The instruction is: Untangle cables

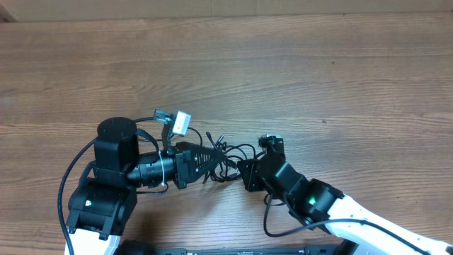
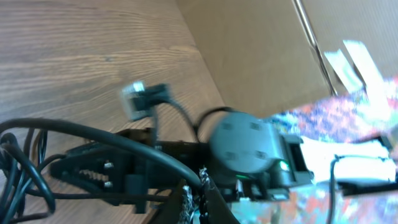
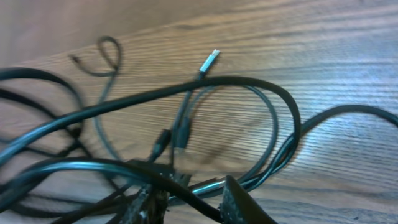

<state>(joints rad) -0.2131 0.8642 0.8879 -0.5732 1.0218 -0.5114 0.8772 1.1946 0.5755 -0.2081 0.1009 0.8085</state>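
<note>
A knot of thin black cables [image 1: 228, 152] hangs over the wooden table between my two grippers. My left gripper [image 1: 216, 164] points right into the knot. In the left wrist view it [image 2: 196, 199] is shut, with one black cable [image 2: 124, 140] running into its fingertips. My right gripper [image 1: 239, 172] reaches in from the right. In the right wrist view its [image 3: 196, 205] jaws stand apart, and several cable strands [image 3: 186, 87] cross the gap between them. A silvery plug [image 3: 210, 60] on one cord lies just beyond. A grey-white camera [image 1: 173, 120] sits on the left arm.
Thick black wires [image 1: 67, 184] loop round the left base, and another [image 1: 272, 219] curls by the right arm. The table [image 1: 318, 64] stretches far and right. A cardboard wall [image 2: 267, 56] stands past the table edge in the left wrist view.
</note>
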